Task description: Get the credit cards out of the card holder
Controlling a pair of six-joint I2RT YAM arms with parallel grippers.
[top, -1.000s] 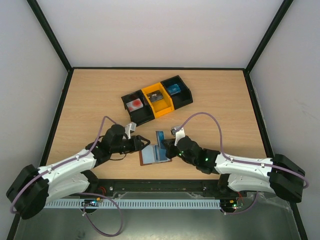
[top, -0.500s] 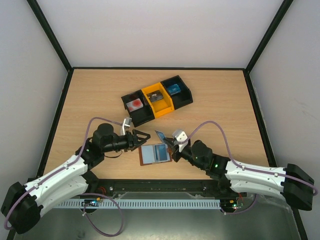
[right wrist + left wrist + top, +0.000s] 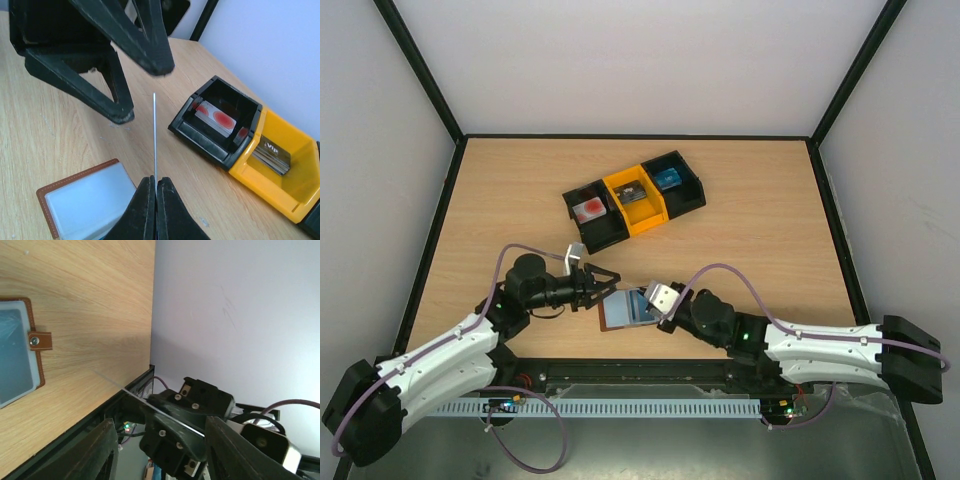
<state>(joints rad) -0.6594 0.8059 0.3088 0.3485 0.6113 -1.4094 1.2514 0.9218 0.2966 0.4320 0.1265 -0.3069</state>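
Tabletop (image 3: pixel 770 260): pale wood grain. Three open bins in a touching, angled row toward the far side.
- Left black bin (image 3: pixel 605 238): white item with red spots.
- Middle orange bin (image 3: pixel 645 222): dark item marked "VIP".
- Right black bin (image 3: pixel 686 203): something blue.

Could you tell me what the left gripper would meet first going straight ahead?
Likely the thin card pinched by the right gripper, edge-on just before the left gripper's open fingers; depth unclear.

Card holder (image 3: pixel 623 311) open flat; card (image 3: pixel 154 131) edge-on
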